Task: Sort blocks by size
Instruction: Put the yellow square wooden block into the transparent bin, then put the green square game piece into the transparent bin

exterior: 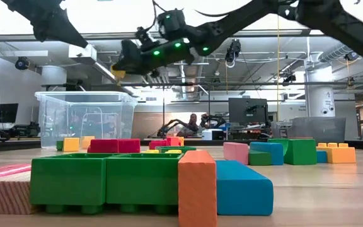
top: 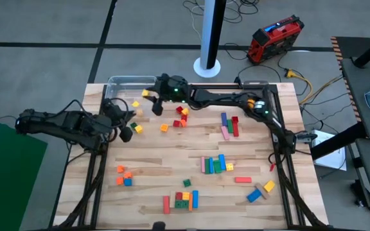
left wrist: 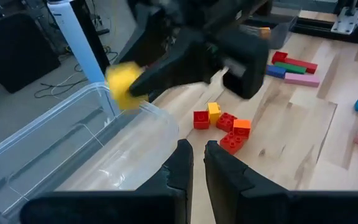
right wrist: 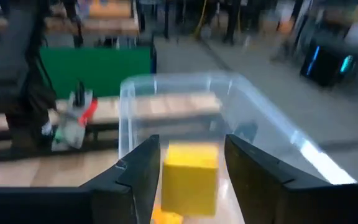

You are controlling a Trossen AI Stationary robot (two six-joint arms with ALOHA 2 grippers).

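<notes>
The right gripper (right wrist: 190,163) is clamping its fingers on a small yellow cube (right wrist: 190,172), one finger pressing on each side face, and is carrying it in the air at the near edge of the clear plastic tub (top: 122,86) at the far left corner of the surface (top: 172,154). In the left wrist view the yellow cube is hanging just beside the tub's rim, not yet clearly over its opening. The left gripper (left wrist: 192,163) is hovering near the tub's front wall with its fingers close together, almost touching, and gripping nothing.

The other blocks are lying well apart across the surface: a red, yellow and orange cluster of little cubes (top: 182,116) just beside the right gripper, a few longer bars (top: 229,124) to the right, an upright-lined row of bars (top: 214,164) toward the middle, and scattered groups along the near edge (top: 184,199).

The likely risk is the release point. If the fingers are opening while the cube is sitting over the rim rather than inside it, the cube may be striking the edge and bouncing back onto the surface, among the sorted piles. The two arms are also working very close together at the tub, so a drift by either could be bringing the grippers into contact and knocking the cube loose. The tub is light and clear; a nudge from the left gripper may be shifting it.
</notes>
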